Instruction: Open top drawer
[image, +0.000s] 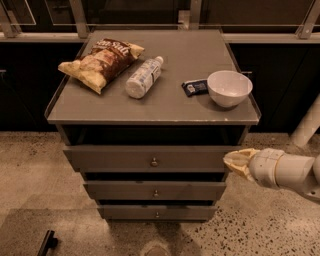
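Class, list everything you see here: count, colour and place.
cabinet: one, grey, centre
chip bag: one, brown and yellow, cabinet top, left
bottle: one, clear, white label, lying beside the chip bag
bowl: one, white, cabinet top, right
packet: one, dark, left of the bowl
top drawer: one, grey, under the cabinet top
lower drawers: two, grey, below the top drawer
gripper: one, cream, by the top drawer's right end
arm: one, white, entering from right

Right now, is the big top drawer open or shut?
Shut: the top drawer is not pulled out. The pincer is by its right end, away from the knob.
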